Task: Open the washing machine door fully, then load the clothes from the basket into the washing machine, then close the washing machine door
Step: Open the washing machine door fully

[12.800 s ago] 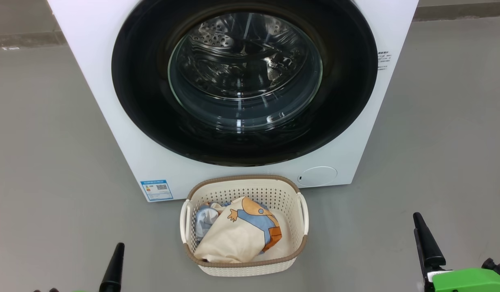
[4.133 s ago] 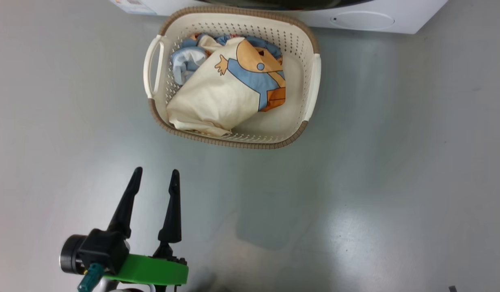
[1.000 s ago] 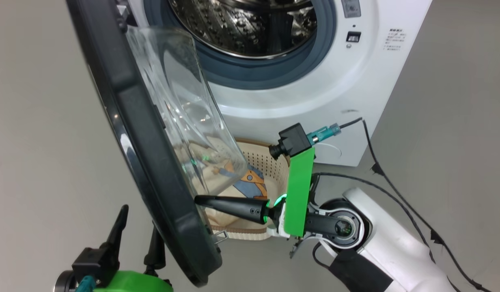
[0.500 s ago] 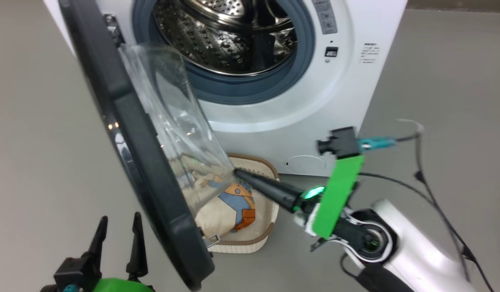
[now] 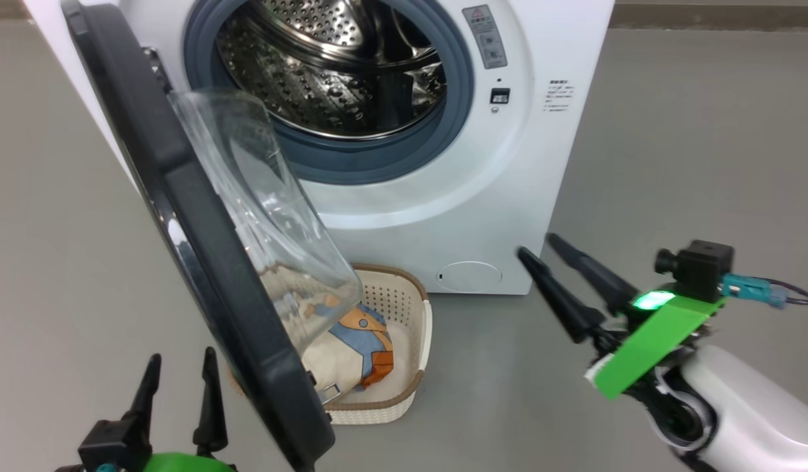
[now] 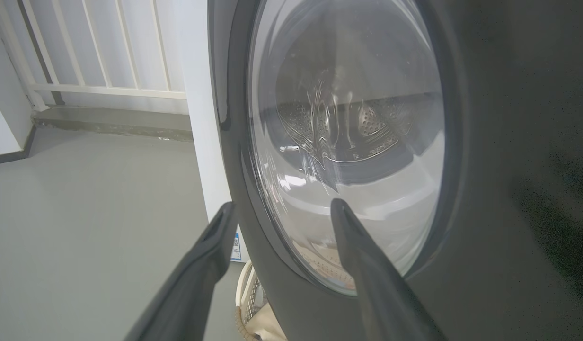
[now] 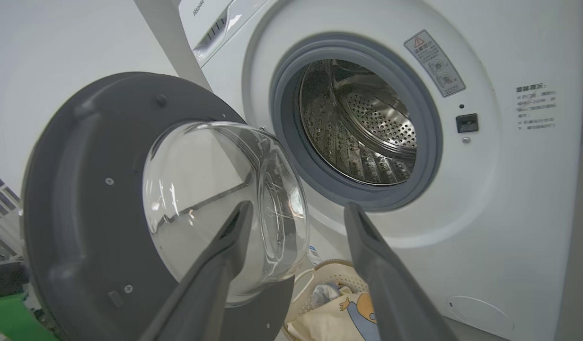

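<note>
The washing machine (image 5: 443,210) stands with its steel drum (image 5: 325,72) exposed. The washing machine door (image 5: 201,262) hangs swung out to the left, its clear glass bowl (image 5: 266,216) facing the drum. Below it the basket (image 5: 397,303) sits on the floor, half hidden behind the door, with the cream cartoon-print clothes (image 5: 351,341) inside. My left gripper (image 5: 183,357) is open at the lower left, just outside the door's outer face (image 6: 348,142). My right gripper (image 5: 537,244) is open and empty to the right of the basket, pointing at the machine (image 7: 462,189).
Bare grey floor (image 5: 692,131) spreads right of the machine and left of the door. A white railing (image 6: 107,90) and a low ledge stand behind the machine's left side. A cable (image 5: 797,301) trails from my right wrist camera.
My right gripper, pressed against the inside of the door's glass a second ago, has drawn back to the right. The head camera has shifted too.
</note>
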